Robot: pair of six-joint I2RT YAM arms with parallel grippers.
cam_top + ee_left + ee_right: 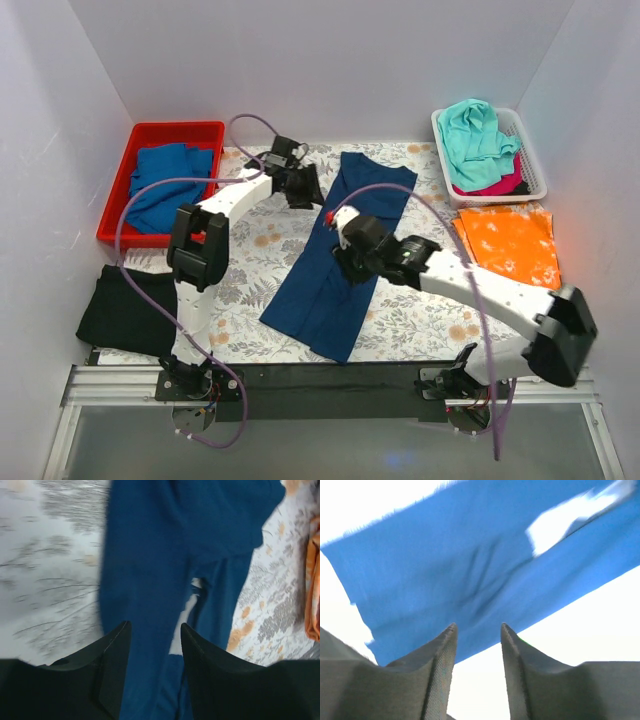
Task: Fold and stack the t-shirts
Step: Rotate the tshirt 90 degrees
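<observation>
A navy blue t-shirt [345,255] lies folded into a long strip on the floral table cloth, running from back right to front left. No print shows on it. My left gripper [303,187] is open and empty, hovering at the strip's far left edge; the shirt [150,570] covers the middle of its wrist view. My right gripper [352,262] is open and empty above the strip's middle; its wrist view shows the shirt [470,565] ahead of the fingertips, blurred. Other shirts: mid-blue [165,185], teal [475,135], pink [497,183], orange [510,243], black [128,312].
A red bin [205,131] at the back left holds the mid-blue shirt. A white basket [532,160] at the back right holds the teal and pink shirts. The orange shirt lies flat at the right, the black one at the front left edge.
</observation>
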